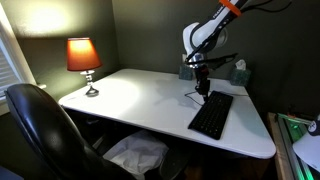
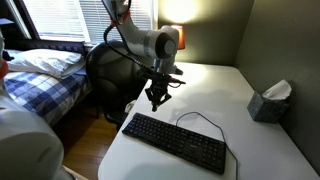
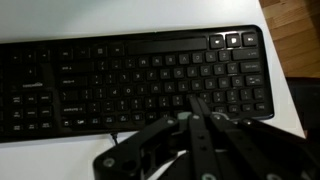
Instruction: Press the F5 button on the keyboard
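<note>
The flat black keyboard [image 1: 211, 116] lies on the white desk [image 1: 140, 95], with its thin black cable looping beside it. It also shows in an exterior view [image 2: 175, 142] and fills the wrist view [image 3: 130, 75], where it appears upside down. My gripper [image 2: 156, 97] hangs just above the keyboard's far end in both exterior views [image 1: 203, 88]. In the wrist view its fingers [image 3: 196, 103] are pressed together, shut on nothing, with the tips over the key rows. I cannot read which key lies under the tips.
A lit lamp with an orange shade [image 1: 84, 58] stands at the desk's far corner. A teal tissue box [image 2: 268, 103] sits near the wall. A black office chair [image 1: 40, 125] stands beside the desk, and a bed [image 2: 45, 75] lies beyond it.
</note>
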### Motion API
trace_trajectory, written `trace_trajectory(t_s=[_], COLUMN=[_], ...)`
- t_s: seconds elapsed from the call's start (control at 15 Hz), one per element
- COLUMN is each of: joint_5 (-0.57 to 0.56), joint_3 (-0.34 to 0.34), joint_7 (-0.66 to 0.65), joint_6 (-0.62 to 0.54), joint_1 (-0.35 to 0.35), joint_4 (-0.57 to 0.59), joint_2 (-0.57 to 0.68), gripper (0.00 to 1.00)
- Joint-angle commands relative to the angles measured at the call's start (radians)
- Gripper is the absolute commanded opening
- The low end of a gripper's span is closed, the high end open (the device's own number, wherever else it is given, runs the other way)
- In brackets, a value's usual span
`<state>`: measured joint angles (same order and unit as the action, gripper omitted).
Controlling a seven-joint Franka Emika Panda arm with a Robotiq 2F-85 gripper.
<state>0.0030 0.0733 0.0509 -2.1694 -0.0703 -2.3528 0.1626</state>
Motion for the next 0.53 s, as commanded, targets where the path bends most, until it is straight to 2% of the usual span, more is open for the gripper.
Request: trace_trajectory(t_s=[0.0,0.47], joint_5=[-0.001,-0.021], joint_3=[-0.003,-0.021], joint_7=[0.000,-0.026], joint_6=[0.002,0.050], joint_1=[-0.001,0.021], joint_4=[0.003,0.048], joint_2=[0.004,0.054], gripper=[0.01,0.00])
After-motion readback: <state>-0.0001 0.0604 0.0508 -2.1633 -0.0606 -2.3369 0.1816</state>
